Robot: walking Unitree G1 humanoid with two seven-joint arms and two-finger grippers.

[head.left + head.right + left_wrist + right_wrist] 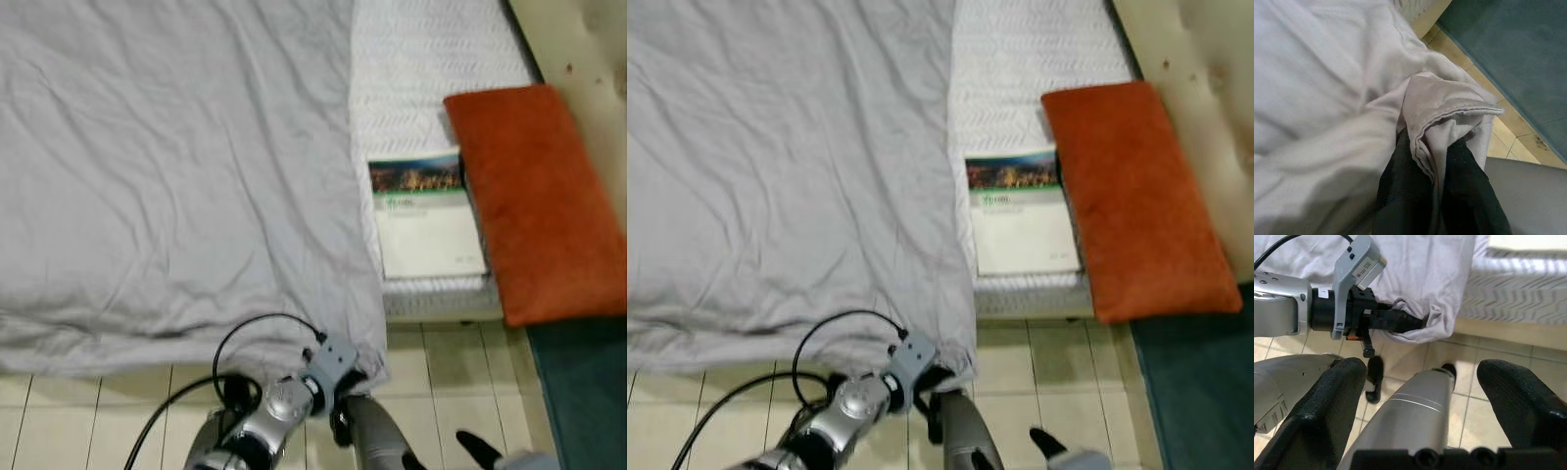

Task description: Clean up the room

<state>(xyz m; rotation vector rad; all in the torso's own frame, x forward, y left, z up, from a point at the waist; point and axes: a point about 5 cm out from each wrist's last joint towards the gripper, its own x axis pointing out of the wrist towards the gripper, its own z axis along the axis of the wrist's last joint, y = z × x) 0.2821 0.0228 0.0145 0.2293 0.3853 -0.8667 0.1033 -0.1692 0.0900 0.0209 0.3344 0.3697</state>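
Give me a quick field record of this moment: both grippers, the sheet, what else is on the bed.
left gripper: shut on the grey sheet's corner, at the bed's near edge
right gripper: open, low over the tiled floor, holding nothing
grey sheet: spread over most of the mattress, wrinkled
book: flat on bare mattress
orange cushion: beside the book

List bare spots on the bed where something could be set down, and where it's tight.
Widest free patch: the flat grey sheet left of the book. Smaller one: white mattress above the book, left of the orange cushion. Crowded: book touches the cushion; the sheet's lower corner is pinched by the left gripper. Right gripper open over floor tiles.
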